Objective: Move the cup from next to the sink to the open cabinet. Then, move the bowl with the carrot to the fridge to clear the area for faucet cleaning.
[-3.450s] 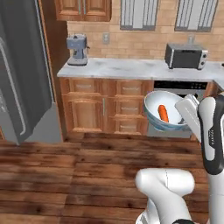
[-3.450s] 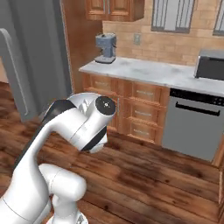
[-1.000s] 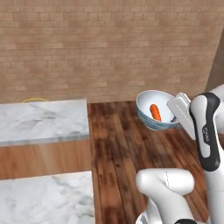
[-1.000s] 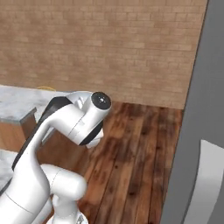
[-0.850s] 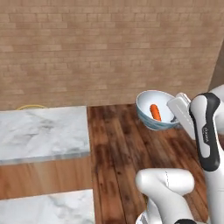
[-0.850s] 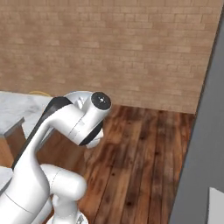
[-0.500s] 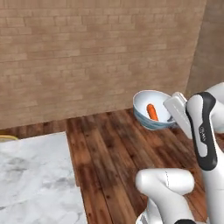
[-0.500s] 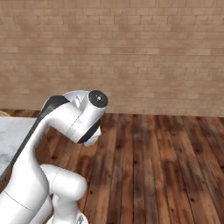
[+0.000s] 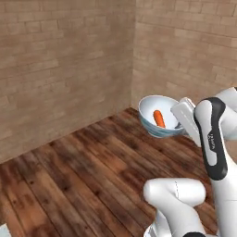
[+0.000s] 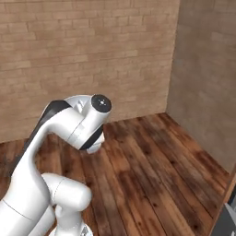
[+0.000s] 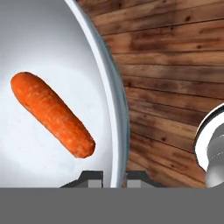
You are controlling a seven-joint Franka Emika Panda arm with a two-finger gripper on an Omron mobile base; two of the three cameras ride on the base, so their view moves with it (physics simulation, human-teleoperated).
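The white bowl (image 9: 159,128) with a blue patterned outside hangs in the air above the wooden floor, tilted, held by its rim. The orange carrot (image 9: 159,118) lies inside it. My gripper (image 9: 177,126) is shut on the bowl's near rim, with the white hand just right of the bowl. In the hand view the carrot (image 11: 52,114) rests on the pale inside of the bowl (image 11: 114,109), and my gripper (image 11: 114,177) straddles the rim, one fingertip (image 11: 93,176) inside and the other outside.
Brick walls meet in a room corner (image 9: 134,55) ahead, with dark wooden floor (image 9: 83,176) below. A grey panel edge (image 10: 228,220) peeks in at the bottom right of the right base view. My own arm (image 10: 78,124) blocks the middle of that view.
The whole scene has shifted as the base turned: the marble counter slid out at the lower left and a room corner came into view. The bowl with the carrot stays in my grip.
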